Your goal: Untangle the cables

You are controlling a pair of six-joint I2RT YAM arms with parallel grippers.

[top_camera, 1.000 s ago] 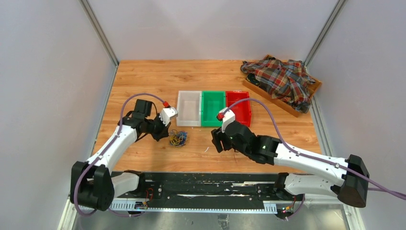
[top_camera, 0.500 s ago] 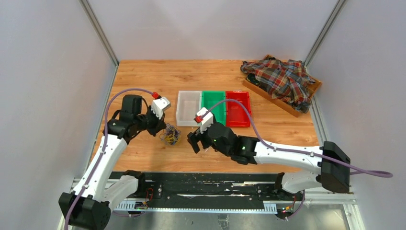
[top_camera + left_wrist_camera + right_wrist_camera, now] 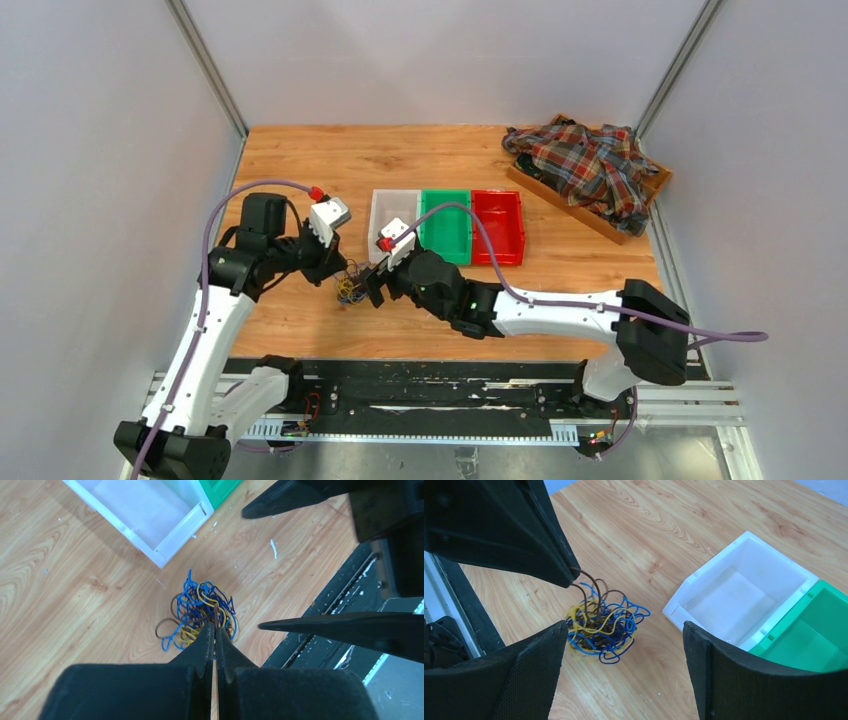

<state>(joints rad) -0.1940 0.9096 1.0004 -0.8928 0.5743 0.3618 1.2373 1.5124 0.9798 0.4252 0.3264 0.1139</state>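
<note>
Beside the white plastic bin (image 3: 185, 532) on the wooden surface (image 3: 75, 580), the clump of thin blue, yellow and brown wires (image 3: 200, 611) hangs pinched in the left arm's closed fingers (image 3: 205, 647), with the right arm's wide-spread fingers (image 3: 534, 670) straddling it.

**Colours across the tabletop (image 3: 300, 160)**

Its wood grain is pale orange. The cables (image 3: 200, 611) are blue, yellow and dark brown. White bin (image 3: 393, 226), green bin (image 3: 446, 227), red bin (image 3: 497, 228). The shirt (image 3: 590, 165) is red, navy and white plaid. Left tool (image 3: 215, 630) and right tool (image 3: 623, 626): black.
</note>
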